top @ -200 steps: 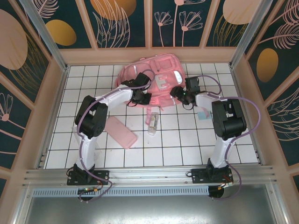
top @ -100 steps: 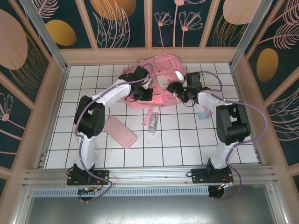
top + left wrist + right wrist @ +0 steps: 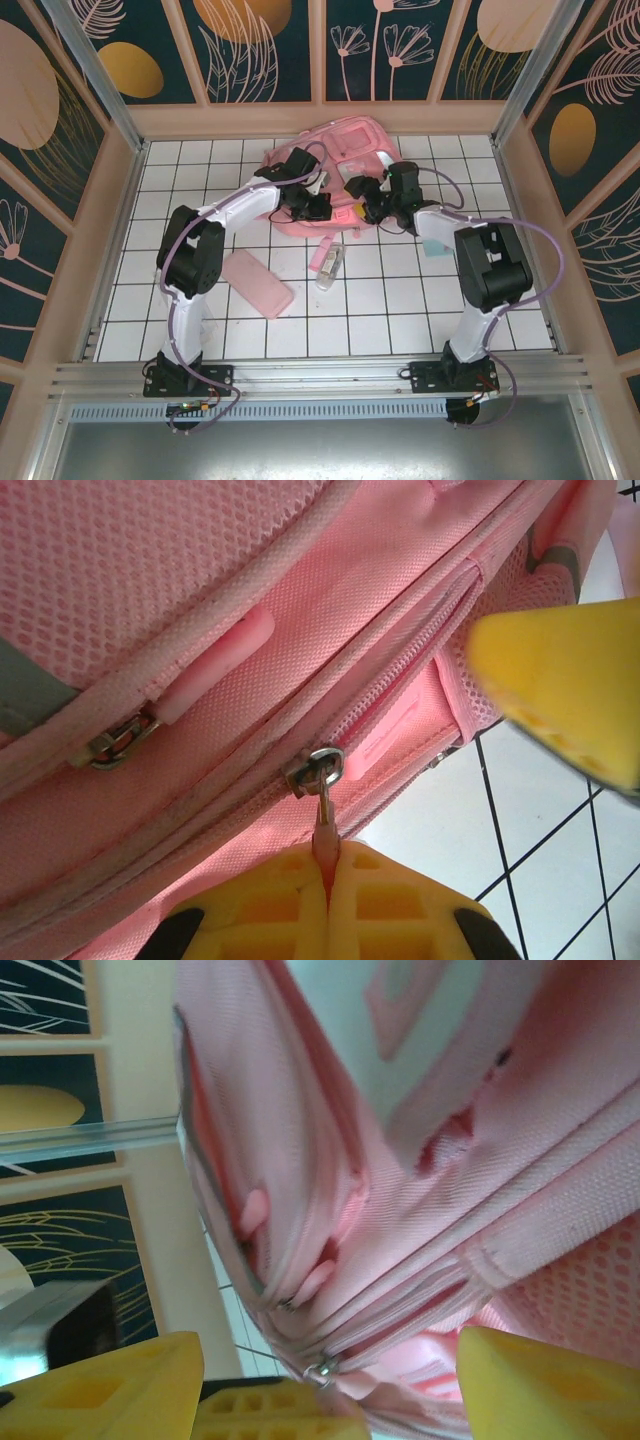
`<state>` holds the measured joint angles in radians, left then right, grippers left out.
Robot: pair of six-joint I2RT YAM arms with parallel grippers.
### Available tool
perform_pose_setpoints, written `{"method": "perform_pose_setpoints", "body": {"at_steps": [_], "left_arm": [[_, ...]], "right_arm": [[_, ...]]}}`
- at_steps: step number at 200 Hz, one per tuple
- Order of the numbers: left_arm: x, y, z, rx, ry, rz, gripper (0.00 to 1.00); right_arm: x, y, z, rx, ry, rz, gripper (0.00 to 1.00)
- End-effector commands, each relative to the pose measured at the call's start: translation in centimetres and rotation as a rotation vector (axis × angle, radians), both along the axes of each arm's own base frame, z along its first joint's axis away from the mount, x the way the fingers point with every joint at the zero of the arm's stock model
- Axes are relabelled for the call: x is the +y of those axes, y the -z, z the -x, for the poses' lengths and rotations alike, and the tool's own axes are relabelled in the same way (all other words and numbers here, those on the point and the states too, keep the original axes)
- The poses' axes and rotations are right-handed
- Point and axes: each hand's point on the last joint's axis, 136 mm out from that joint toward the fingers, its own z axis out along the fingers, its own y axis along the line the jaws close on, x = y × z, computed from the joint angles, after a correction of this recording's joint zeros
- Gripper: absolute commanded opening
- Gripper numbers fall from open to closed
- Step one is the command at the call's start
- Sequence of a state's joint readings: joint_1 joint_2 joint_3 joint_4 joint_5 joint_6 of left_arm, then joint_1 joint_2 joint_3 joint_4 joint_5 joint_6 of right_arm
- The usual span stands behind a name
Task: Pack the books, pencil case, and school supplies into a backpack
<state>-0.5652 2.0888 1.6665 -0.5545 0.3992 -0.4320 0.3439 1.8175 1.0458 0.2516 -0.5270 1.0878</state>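
Right jaws nearer backpack [image 3: 345,135] now, gaping empty, probably to brace it; left jaws clamped on zip pull [image 3: 322,772] to open it.

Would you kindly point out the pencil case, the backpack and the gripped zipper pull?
pencil case [image 3: 258,283], top external view, centre of its top.
backpack [image 3: 345,135], top external view, upper fabric panel.
zipper pull [image 3: 318,770], left wrist view, metal loop.
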Motion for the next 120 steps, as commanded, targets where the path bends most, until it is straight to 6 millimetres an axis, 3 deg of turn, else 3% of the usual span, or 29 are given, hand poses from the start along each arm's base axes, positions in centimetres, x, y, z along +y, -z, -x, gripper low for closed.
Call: {"method": "perform_pose_setpoints", "body": {"at_steps": [1, 31, 70, 82, 103, 120], "left_arm": [[-1.0, -4.0, 0.0, -0.086, 0.01, 0.067, 0.0], [-1.2, -4.5, 0.0, -0.1, 0.006, 0.084, 0.0], [-1.9, -5.2, 1.4, -0.103, 0.044, 0.105, 0.0], [-1.5, -4.8, 1.7, -0.102, 0.038, 0.091, 0.0], [0.1, -3.3, 0.9, -0.133, 0.005, -0.007, 0.0], [1.6, -1.7, -0.1, -0.163, -0.023, -0.119, 0.0]], "right_arm": [[0.9, 1.7, 0.4, 0.06, 0.003, -0.044, 0.66], [0.5, 2.9, 0.8, 0.086, 0.019, -0.012, 0.67], [0.1, 5.0, -1.9, 0.103, 0.08, 0.007, 0.65], [0.2, 5.1, -2.8, 0.088, 0.078, 0.028, 0.5], [0.3, 4.6, -3.3, 0.058, 0.071, 0.039, 0.0], [-0.3, 3.9, -3.0, 0.032, 0.074, 0.079, 0.0]]}}
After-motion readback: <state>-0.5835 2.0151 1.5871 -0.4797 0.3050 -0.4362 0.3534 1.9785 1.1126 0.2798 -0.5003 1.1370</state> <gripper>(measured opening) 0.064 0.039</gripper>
